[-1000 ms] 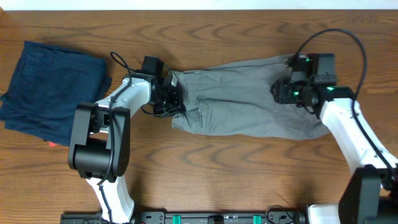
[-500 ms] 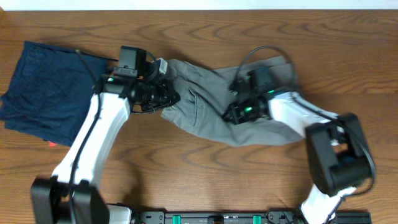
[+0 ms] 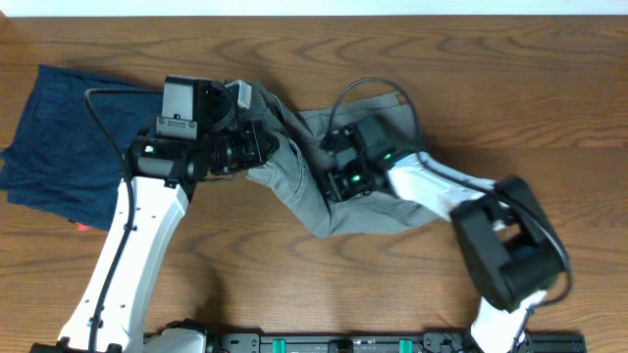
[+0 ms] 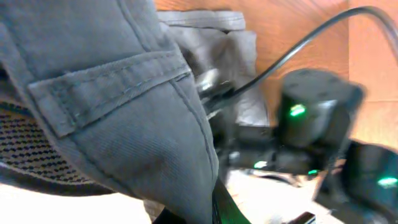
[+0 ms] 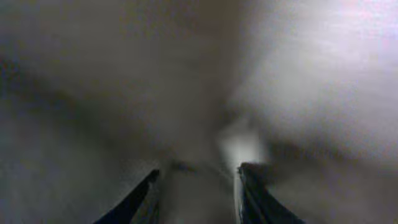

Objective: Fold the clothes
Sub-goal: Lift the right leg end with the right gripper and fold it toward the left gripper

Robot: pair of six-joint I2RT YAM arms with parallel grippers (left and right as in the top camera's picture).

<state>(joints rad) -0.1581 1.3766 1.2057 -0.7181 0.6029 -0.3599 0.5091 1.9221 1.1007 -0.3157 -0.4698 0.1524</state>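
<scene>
Overhead | grey shorts (image 3: 294,184) bunched, long axis left-right, tilted; left tool (image 3: 261,147) pinching them, right tool (image 3: 336,181) part open

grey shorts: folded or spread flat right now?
Half-folded, bunched: left hand lifts one end of the grey shorts, right hand is over the middle, part open, holding nothing.

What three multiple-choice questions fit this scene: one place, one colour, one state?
1. Where is the navy garment? A the table's left end; B its right end; C under the right arm.
2. What colour are the shorts between the arms? A red; B grey; C white.
3. How do the shorts lie? A spread flat; B off the table; C bunched, raised at the left pincer.
Answers: A, the overhead view shows it far left; B, the cloth is grey overhead and at the left wrist; C, cloth drapes across the left wrist view.
</scene>
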